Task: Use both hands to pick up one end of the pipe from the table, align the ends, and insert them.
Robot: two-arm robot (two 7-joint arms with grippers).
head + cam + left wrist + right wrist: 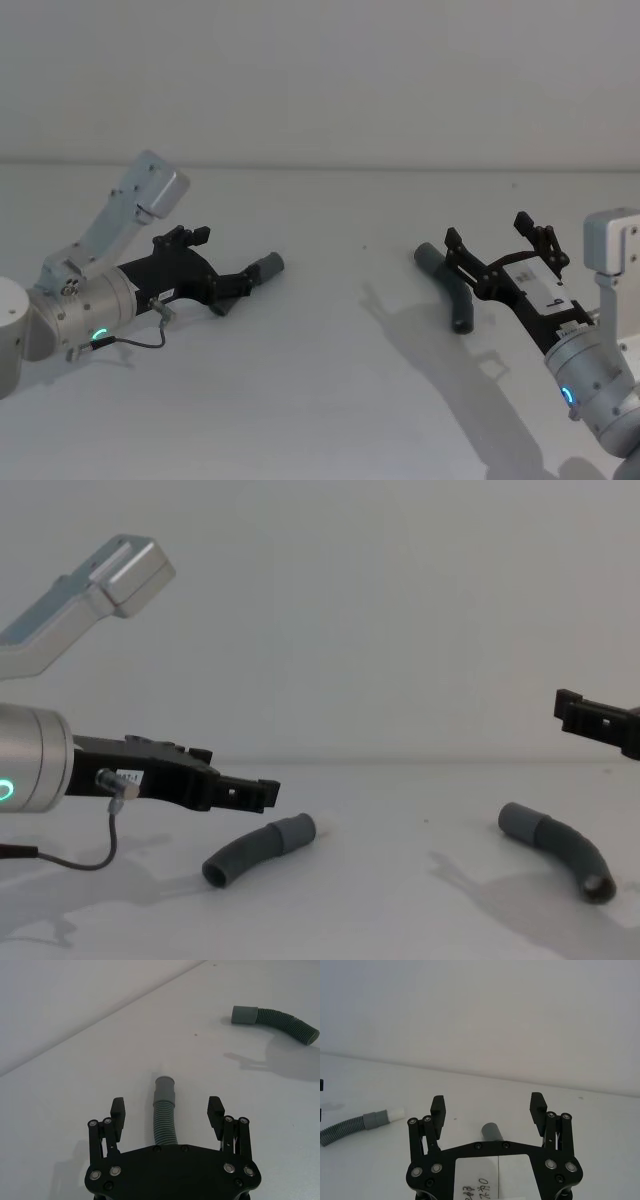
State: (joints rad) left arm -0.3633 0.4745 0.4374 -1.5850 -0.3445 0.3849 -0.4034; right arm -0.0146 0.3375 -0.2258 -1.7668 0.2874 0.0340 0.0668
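Left pincer [167, 1106] gapes over white-tipped hose [262, 846], right pincer [488, 1103] over grey-cuffed hose [562, 846].

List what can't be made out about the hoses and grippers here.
- Left hose: in the head view, the left gripper covers its middle.
- Right hose: in the right wrist view, the body of the right gripper hides everything beyond the cuff.
- Right gripper: in the chest view, the right edge cuts off most of it.
- Left hose's rear end: in the left wrist view it lies under the gripper's body; in the right wrist view the edge cuts it off.
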